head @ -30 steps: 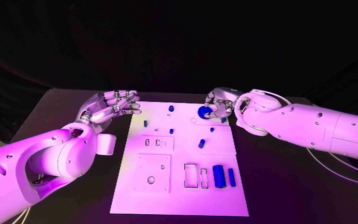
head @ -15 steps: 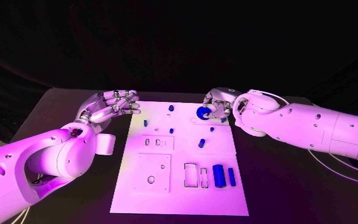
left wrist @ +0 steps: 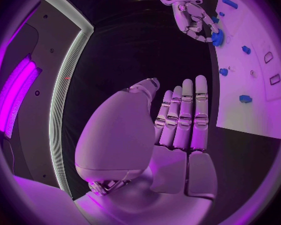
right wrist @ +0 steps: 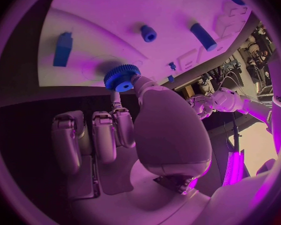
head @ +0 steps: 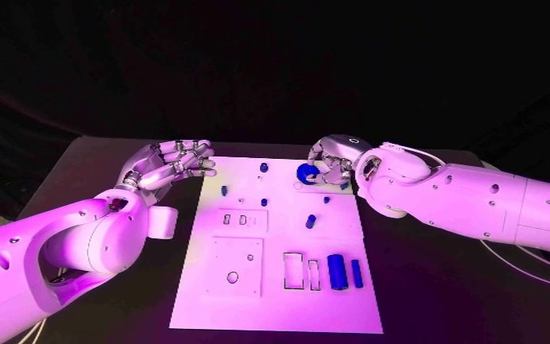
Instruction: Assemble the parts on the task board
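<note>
Gear (head: 307, 172) pinched in right hand (head: 330, 161), just over the far right of the board (head: 275, 296). Seating step: next, line its bore up with a peg and lower. Left hand (head: 172, 163) spread, empty, left of board.

one white task board (head: 275, 280) lies on one black table (head: 435, 280). two hands are in view — the left hand (head: 172, 163) and the right hand (head: 332, 161). one blue gear (head: 307, 172) is there. on the board i count eight other blue parts — six small ones (head: 264, 167) in the far half, one thick bar (head: 336, 271) and one thin bar (head: 357, 272) near the front.
</note>
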Controlling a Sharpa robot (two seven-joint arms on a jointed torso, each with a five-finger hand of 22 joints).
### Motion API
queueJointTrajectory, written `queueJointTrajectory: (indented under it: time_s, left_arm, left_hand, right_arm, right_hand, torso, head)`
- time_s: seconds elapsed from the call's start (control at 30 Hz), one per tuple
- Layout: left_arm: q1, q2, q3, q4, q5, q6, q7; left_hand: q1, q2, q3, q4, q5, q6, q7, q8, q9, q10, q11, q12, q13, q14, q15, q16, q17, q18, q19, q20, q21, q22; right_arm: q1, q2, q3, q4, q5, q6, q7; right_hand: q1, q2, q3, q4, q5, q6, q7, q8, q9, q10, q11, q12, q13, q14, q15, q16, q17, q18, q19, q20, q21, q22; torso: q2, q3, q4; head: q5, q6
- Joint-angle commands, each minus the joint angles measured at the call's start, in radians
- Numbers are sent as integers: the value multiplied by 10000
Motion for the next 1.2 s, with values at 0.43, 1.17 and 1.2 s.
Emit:
queueJointTrajectory:
  time_s: [0.43,1.17,1.2]
  left_arm:
    - [30,44,8,10,19,193,32]
    - [37,59,8,47,19,213,8]
    - [39,58,8,48,19,213,7]
  left_hand:
    - [115,2,84,-7,-42,-35,16,-46,11,46,15,-62,13,-16,-5,-40,22,100,-66,-59,79,30]
    - [146,9,112,-31,-41,-27,15,-45,15,60,15,-80,14,-19,-7,-47,38,98,-90,-64,124,58]
    - [146,9,112,-31,-41,-27,15,-45,15,60,15,-80,14,-19,-7,-47,38,98,-90,-64,124,58]
  right_arm:
    - [133,1077,9,536,-1817,-1096,-778]
    - [-125,2439,-103,-684,-1880,-545,-869]
    - [-127,2451,-106,-711,-1879,-516,-876]
  right_hand:
    - [-23,-128,183,-15,218,55,-54,-64,-11,107,-11,121,1217,919,-90,41,2096,-66,1058,-58,45,2629]
    - [-5,-115,250,-21,261,71,-58,-73,-14,114,-16,126,1224,915,-93,36,2076,-66,1058,-61,45,2629]
    - [-5,-115,250,-21,261,71,-58,-73,-14,114,-16,126,1224,915,-93,36,2076,-66,1058,-61,45,2629]
  torso:
    - [13,-19,38]
    - [15,-7,6]
    - [15,-3,6]
  head:
    - [70,11]
    - [159,-108]
    - [159,-110]
